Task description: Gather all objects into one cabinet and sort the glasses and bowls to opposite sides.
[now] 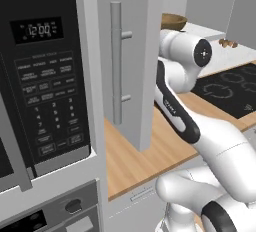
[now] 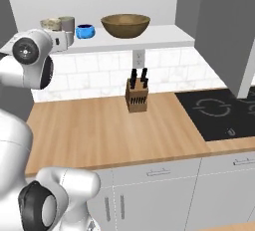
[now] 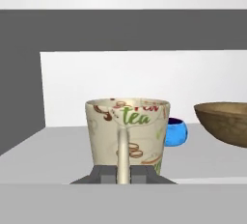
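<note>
The two dark finger tips of the gripper are pinching the thin cream handle of a cream-beige mug printed with brown swirls and the green word "tea"; the jaws are sitting narrow, closed on that handle, in the hand view. The mug is standing upright on the white shelf of the wall cabinet (its handle facing straight at the camera). Just behind the mug's right side, a small bright blue bowl is peeking out, and further right a wide brown wooden bowl is resting on the same shelf.

In the right base view, the shelf is carrying, from left to right, the cream mug, a plain dull grey mug close beside it, the blue bowl and the wooden bowl, which is sitting apart from the rest. Below, a wooden knife block with black handles is standing on the light wooden counter, beside a black cooktop.

In the left base view, the white arm is reaching up past a flat grey cabinet door with a long vertical bar handle, next to a black microwave.
</note>
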Available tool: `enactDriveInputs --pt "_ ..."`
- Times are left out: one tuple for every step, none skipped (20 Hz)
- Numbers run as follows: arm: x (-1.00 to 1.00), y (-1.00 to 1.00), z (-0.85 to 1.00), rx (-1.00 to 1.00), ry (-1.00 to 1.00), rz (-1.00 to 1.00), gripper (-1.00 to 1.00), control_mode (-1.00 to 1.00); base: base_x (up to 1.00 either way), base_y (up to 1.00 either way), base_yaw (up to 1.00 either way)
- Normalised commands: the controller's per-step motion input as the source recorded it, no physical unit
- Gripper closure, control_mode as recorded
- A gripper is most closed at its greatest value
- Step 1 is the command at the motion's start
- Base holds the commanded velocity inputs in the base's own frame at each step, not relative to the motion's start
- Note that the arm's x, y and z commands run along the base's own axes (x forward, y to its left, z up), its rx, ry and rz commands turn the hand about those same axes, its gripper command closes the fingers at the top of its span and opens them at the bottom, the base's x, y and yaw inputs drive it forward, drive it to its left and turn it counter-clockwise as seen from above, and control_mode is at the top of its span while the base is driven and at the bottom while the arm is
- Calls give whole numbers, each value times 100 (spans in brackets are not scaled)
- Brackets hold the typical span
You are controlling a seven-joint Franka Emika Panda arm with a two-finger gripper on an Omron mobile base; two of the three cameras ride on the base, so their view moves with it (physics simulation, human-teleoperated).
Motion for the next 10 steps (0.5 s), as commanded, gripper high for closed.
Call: enactDriveInputs --pt "6 12 -17 0 0 5 100 -100 0 0 0" --pt "9 21 -19 0 0 8 100 -100 0 0 0" --pt "10 24 -16 0 -1 8 100 -100 0 0 0" --pt "14 24 -8 0 -3 8 100 -100 0 0 0" --pt "14 22 -1 0 -4 7 100 -100 0 0 0" --pt "15 24 -1 0 -4 7 100 -100 0 0 0" --pt "22 20 0 0 -3 5 100 -100 0 0 0" --pt "27 8 0 0 -2 4 100 -100 0 0 0" --pt "36 0 0 0 -3 1 100 -100 0 0 0" --pt "42 0 0 0 0 1 100 -100 0 0 0"
